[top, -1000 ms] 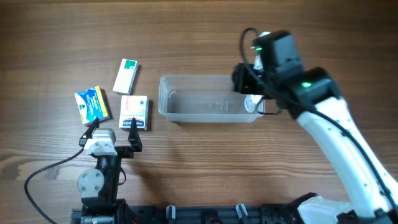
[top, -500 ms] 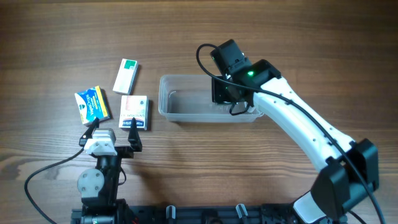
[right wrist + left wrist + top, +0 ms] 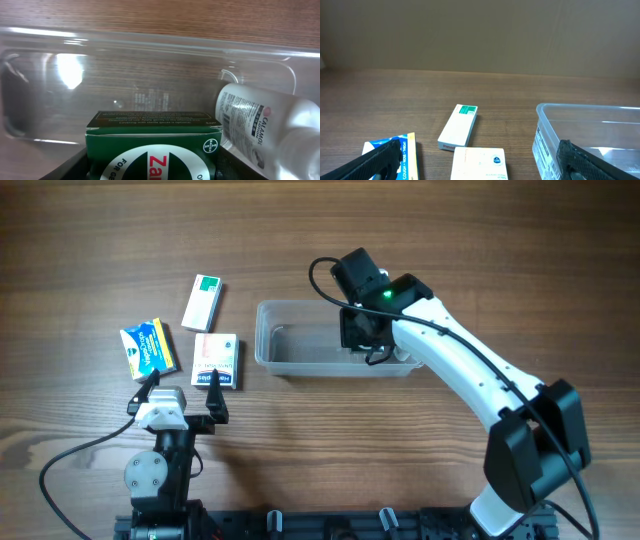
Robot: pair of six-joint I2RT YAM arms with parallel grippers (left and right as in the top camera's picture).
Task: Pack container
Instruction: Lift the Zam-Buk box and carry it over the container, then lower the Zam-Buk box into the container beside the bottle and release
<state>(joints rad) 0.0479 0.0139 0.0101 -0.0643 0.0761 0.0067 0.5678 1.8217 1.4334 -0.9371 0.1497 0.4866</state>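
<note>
In the container (image 3: 268,345) the left half lies bare and open from above; the right end is taken by a white bottle (image 3: 257,125) on its side, with the right gripper (image 3: 361,330) and its green box (image 3: 155,142) just beside. Before the left gripper (image 3: 183,386), jaws spread, sits a white-and-pink box (image 3: 218,361), a blue-and-yellow box (image 3: 148,349) to its left, a white-and-green box (image 3: 202,302) beyond; only a narrow strip of table (image 3: 247,330) parts them from the container
</note>
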